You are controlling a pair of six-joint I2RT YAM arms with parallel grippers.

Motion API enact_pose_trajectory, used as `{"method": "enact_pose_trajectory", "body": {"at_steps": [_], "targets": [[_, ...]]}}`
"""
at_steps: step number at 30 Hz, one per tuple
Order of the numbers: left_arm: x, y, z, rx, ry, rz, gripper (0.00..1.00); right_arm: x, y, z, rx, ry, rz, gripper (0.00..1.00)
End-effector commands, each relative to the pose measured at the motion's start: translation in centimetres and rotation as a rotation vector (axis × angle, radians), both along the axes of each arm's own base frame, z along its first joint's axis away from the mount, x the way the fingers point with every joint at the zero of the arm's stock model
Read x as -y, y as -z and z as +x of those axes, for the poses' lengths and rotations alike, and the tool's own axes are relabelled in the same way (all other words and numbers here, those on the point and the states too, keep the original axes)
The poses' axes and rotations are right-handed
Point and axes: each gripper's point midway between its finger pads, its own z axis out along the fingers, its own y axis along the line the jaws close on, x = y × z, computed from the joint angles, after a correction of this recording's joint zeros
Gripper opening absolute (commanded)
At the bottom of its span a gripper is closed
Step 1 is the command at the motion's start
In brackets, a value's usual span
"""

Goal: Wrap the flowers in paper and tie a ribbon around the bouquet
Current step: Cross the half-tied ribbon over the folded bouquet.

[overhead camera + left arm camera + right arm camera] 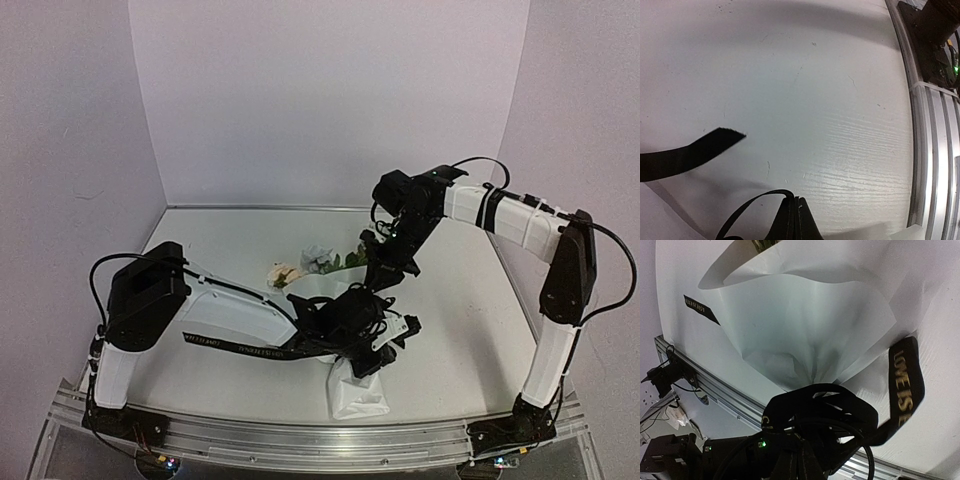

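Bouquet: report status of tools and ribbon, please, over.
Left tool shut on ribbon. Right tool shut on ribbon. Bouquet wrapped, lying on table. Nothing in the way.

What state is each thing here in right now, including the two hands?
Flowers: wrapped, blooms showing at the wide end.
Paper: rolled into a cone, lying down.
Ribbon: looped round the cone's narrow part, one end loose.
Left hand: shut, pinching a ribbon loop.
Right hand: shut on the ribbon.

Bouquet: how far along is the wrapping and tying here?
Done: paper is coned around the flowers. In hand: ribbon loops at the narrow end, left gripper and right gripper both shut on it. Left: no finished knot shows.
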Motion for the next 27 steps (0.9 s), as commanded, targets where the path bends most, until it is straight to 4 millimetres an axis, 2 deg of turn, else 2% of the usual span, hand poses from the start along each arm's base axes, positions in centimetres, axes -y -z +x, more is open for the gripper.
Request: {"method": "enact_pose_trajectory", "body": {"at_steps": [1,3,6,9,19,21,27], "targets": [[-3.1,1.3,-2.0,-0.074,0.024,0.088,0.00,-0.4,-0.8,0.0,-0.020,0.009,0.022,0.00],[-5.0,2.0,-2.6,-0.095,0.019,0.129,0.00,-0.5,-1.0,0.0,-0.021,0.012,0.030,0.00],[-6.9,1.9,-3.2,-0.108,0.012,0.147,0.00,-0.9,-1.2,-0.2,-0.022,0.008,0.039,0.00],[-7.9,1.4,-3.1,-0.097,-0.009,0.152,0.00,-1.4,-1.5,-0.7,-0.020,-0.015,0.048,0.00],[-4.9,-7.0,-1.7,-0.036,-0.047,-0.122,0.00,-1.2,-1.5,-1.6,-0.014,-0.058,0.044,0.00],[-4.4,-7.2,-1.5,-0.031,-0.048,-0.136,0.00,-1.2,-1.4,-1.6,-0.016,-0.059,0.043,0.00],[-2.9,-6.2,-0.6,-0.045,-0.090,-0.152,0.01,-1.3,-1.3,-1.6,-0.020,-0.057,0.040,0.00]]}}
